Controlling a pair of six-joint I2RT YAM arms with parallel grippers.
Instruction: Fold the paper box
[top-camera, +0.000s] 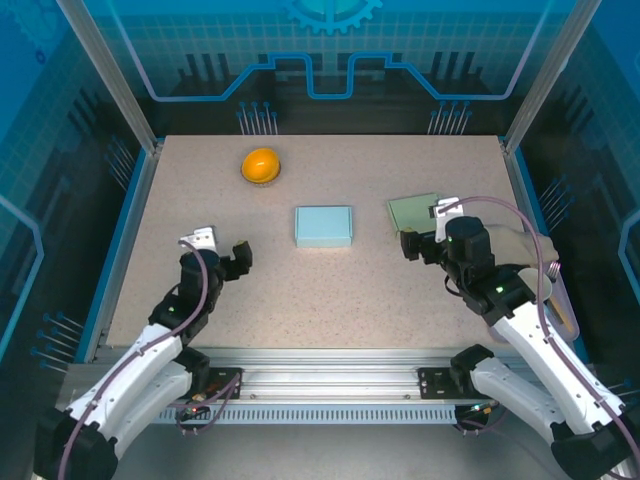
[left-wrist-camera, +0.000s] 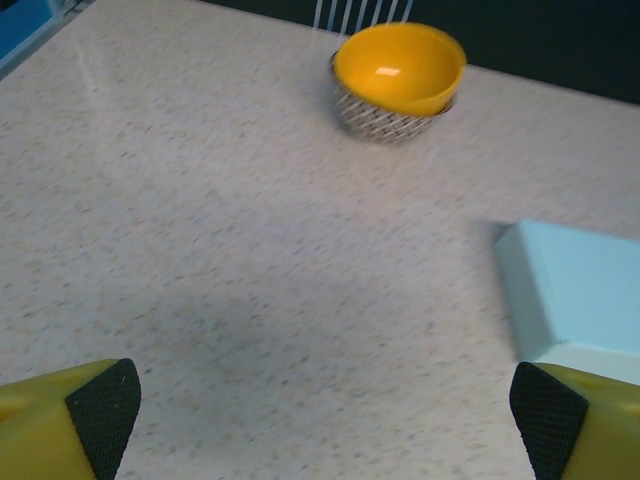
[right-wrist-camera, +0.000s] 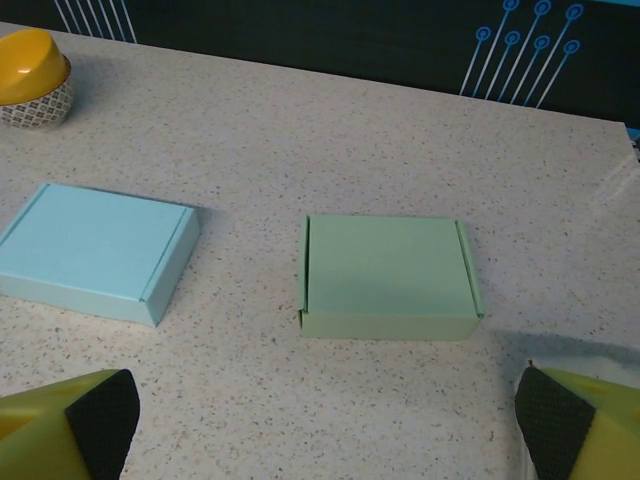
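A closed light blue paper box (top-camera: 323, 226) lies flat near the table's middle; its corner shows at the right of the left wrist view (left-wrist-camera: 580, 300) and it sits at the left of the right wrist view (right-wrist-camera: 100, 250). A closed pale green paper box (top-camera: 413, 212) lies to its right, straight ahead in the right wrist view (right-wrist-camera: 388, 277). My left gripper (top-camera: 222, 250) hovers open at the near left, well short of the blue box. My right gripper (top-camera: 428, 236) stands open just in front of the green box, holding nothing.
An orange bowl (top-camera: 261, 165) with a patterned base stands at the back left, also ahead in the left wrist view (left-wrist-camera: 398, 78). A tan object (top-camera: 535, 262) lies along the table's right edge behind my right arm. Bare tabletop lies in front of both boxes.
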